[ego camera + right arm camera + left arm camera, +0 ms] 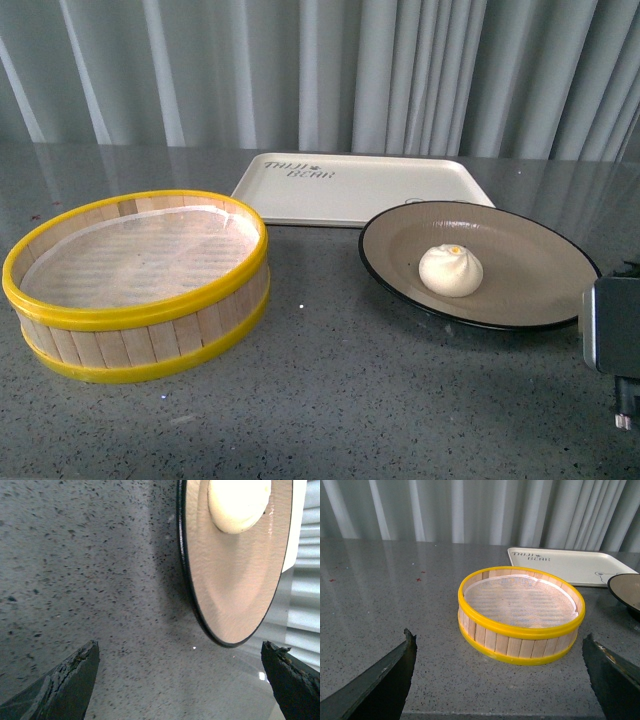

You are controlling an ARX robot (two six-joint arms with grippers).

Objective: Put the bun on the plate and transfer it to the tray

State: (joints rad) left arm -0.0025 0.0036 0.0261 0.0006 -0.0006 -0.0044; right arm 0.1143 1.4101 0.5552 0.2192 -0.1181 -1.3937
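Jaws are standing spread wide on both arms and pinching nothing, the left jaws facing the steamer basket and the right jaws facing the plate across the grey speckled counter. The bun is sitting pleats-up near the middle of the black-rimmed plate, its yellow dot showing on top. The plate is resting on the counter just in front of the tray; whether the two are touching cannot be told. The cream tray is lying flat, with dark lettering showing in its far left corner. To the left, the yellow-rimmed wooden steamer basket is standing upright, holding a pale liner. The right arm is showing just beside the plate's near rim.
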